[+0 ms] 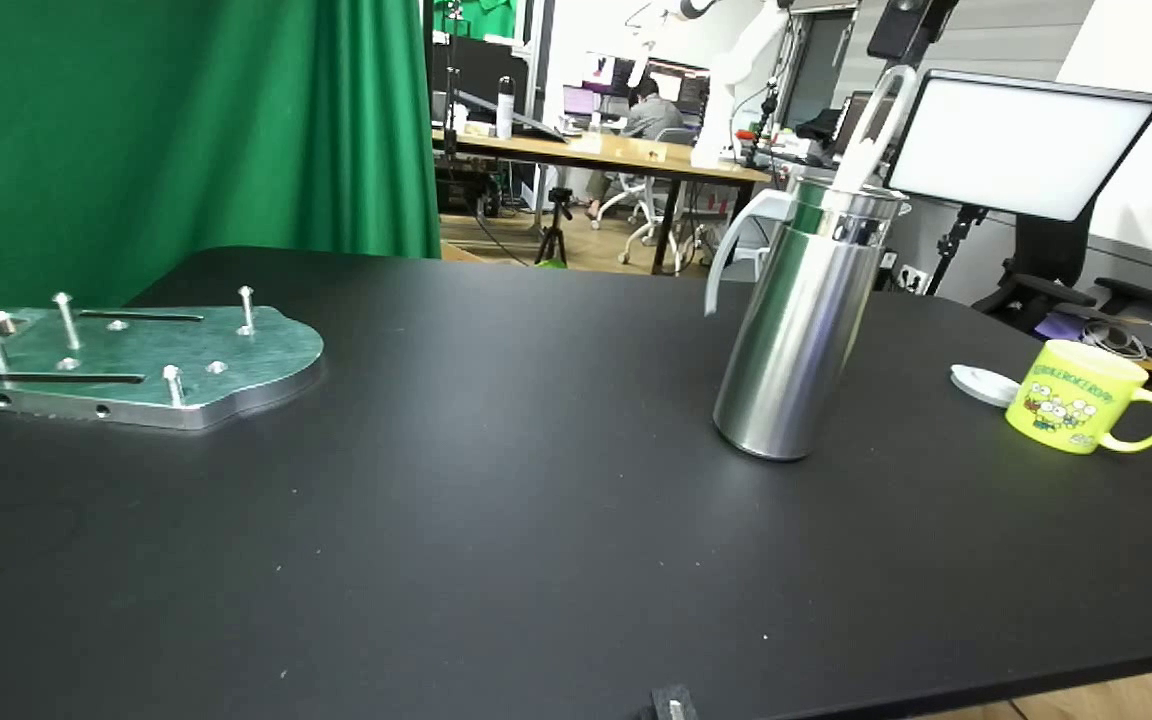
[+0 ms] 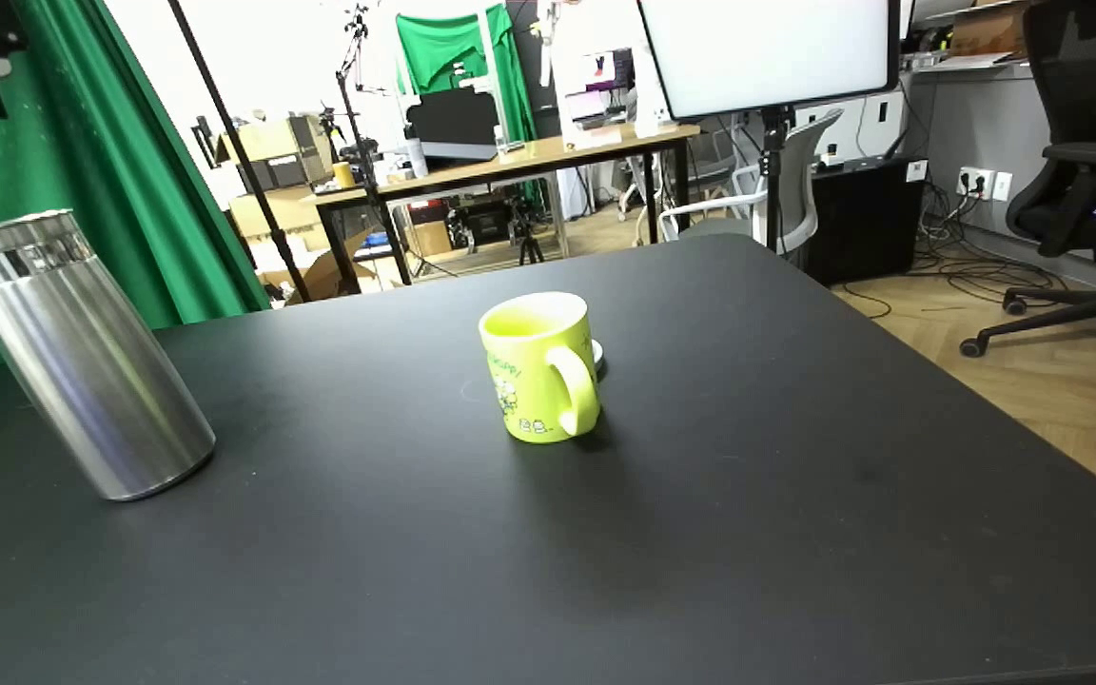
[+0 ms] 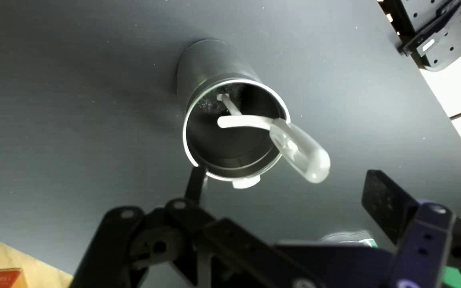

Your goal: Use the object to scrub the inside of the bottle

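Claw (image 3: 288, 182) spread wide, base cropped by wrist view; white tool (image 3: 296, 148) in bottle (image 3: 210, 62), lower end indistinct.

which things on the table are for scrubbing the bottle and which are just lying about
For the job:
steel bottle
long white tool standing inside it

Just lying about, it seems:
yellow-green mug
small white disc near the mug
thick metal plate
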Controlling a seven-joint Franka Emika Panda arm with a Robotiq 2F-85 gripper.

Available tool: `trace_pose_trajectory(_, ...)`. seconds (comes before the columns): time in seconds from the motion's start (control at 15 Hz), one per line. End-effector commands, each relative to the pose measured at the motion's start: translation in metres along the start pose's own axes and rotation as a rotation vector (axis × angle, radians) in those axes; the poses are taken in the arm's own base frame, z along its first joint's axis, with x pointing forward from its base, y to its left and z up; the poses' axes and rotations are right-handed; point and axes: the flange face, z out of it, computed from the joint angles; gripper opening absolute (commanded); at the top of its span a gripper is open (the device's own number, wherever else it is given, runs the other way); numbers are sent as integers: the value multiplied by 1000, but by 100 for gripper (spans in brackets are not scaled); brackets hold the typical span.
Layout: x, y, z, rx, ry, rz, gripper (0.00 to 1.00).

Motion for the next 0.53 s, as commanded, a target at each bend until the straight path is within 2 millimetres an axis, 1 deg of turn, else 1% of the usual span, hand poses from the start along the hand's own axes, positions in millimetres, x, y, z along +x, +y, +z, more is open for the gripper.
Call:
trace_pose_trajectory(0.0,7,3,12,15,-9,101,100)
trace_pose_trajectory(0.2,10,-2,24,30,-53,97,100)
trace_pose_trajectory(0.47,14,-21,33,24,-83,37,100)
